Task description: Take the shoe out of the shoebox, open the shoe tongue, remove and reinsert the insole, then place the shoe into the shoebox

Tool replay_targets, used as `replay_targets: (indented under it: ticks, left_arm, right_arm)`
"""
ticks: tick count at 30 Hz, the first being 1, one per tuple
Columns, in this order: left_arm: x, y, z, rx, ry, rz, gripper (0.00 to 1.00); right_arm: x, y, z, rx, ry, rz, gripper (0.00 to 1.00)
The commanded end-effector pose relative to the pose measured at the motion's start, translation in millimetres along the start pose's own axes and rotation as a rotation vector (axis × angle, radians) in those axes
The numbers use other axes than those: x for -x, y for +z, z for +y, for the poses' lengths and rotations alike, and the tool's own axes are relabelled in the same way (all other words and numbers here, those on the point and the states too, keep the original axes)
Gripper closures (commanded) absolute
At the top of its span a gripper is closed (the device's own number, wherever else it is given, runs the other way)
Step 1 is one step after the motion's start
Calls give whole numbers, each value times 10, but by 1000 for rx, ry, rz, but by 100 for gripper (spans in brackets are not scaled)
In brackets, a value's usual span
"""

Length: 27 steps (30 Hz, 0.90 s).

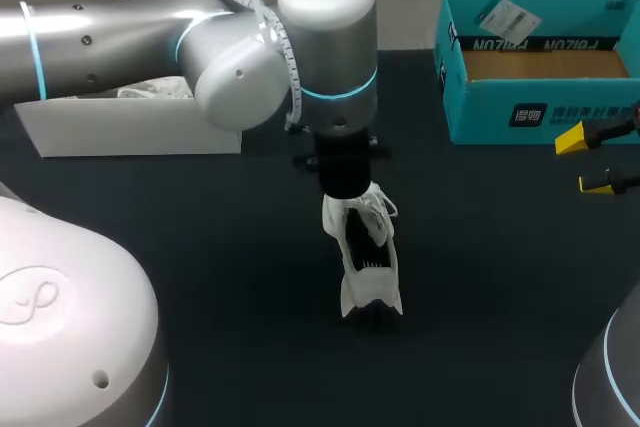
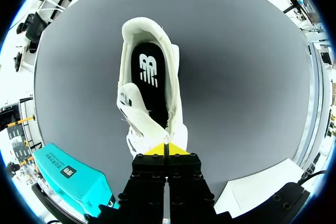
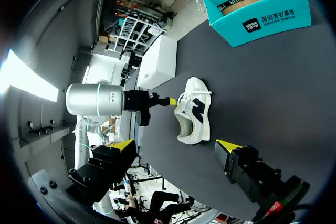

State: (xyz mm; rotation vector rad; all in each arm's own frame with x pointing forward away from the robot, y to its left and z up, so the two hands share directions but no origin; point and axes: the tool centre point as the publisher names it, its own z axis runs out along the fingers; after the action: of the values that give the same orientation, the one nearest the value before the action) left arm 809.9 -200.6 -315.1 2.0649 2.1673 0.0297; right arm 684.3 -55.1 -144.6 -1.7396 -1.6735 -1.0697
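One white sneaker (image 1: 365,257) lies mid-frame on the black table (image 1: 200,247); one teal shoebox (image 1: 540,112) stands open at upper right. The left gripper (image 2: 165,149) points straight down, fingertips pinched together on the sneaker's tongue (image 2: 139,108). The right gripper (image 1: 590,160) hovers spread wide at the right edge, well apart.

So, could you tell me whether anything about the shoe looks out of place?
Nothing stands out: the shoe sits upright on the table, black insole flat inside, tongue held forward by the left gripper.
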Motion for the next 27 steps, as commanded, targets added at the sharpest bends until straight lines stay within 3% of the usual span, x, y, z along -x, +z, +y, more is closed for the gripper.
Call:
replay_targets:
  ticks: [1,6,16,23,27]
  left_arm:
    - [65,108,-30,-19,9,8,100]
    - [69,210,-162,-36,17,11,100]
    - [5,186,-439,-70,12,39,100]
    - [131,-101,-296,-17,19,18,100]
    - [287,-125,-175,-9,55,18,100]
  right_arm:
    - [-1,2,-11,2,2,-2,0]
    - [-1,2,-11,2,2,-2,0]
    - [-1,2,-11,2,2,-2,0]
    - [-1,2,-11,2,2,-2,0]
    - [-1,2,-11,2,2,-2,0]
